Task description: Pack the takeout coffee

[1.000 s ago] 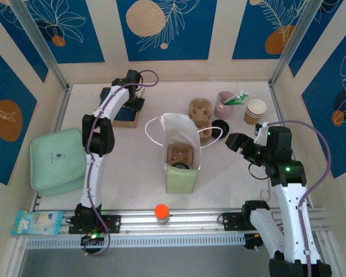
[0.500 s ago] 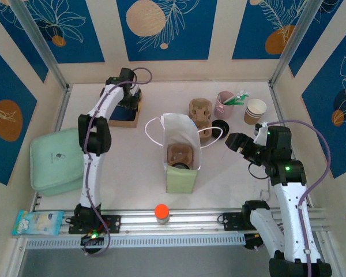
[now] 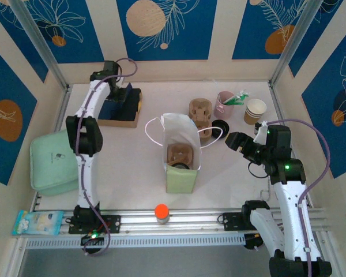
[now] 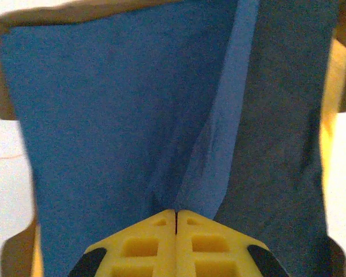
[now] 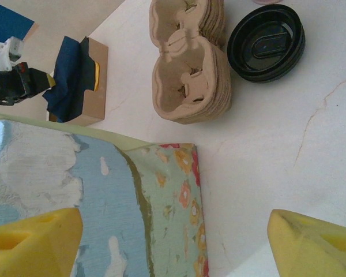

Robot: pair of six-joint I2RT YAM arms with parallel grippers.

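Pinching a creased, dark-blue napkin [image 4: 121, 104], the left tool [image 4: 177, 214] is clamped; the right tool [image 5: 173, 242] gapes.

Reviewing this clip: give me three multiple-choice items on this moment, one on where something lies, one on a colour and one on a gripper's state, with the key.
1. Where does the black lid lie?
A. inside the paper bag
B. on the table, beside the stack of cup carriers
C. on the green pouch

2. What colour is the napkin that the left gripper pinches?
A. red
B. blue
C. white

3. How does the right gripper stand?
A. open, holding nothing
B. shut on the black lid
C. shut on the paper bag

Key:
1. B: the right wrist view shows the lid flat on the table next to the carriers.
2. B: blue paper tents up to the shut fingertips.
3. A: its yellow fingers stand wide apart, gripping nothing.
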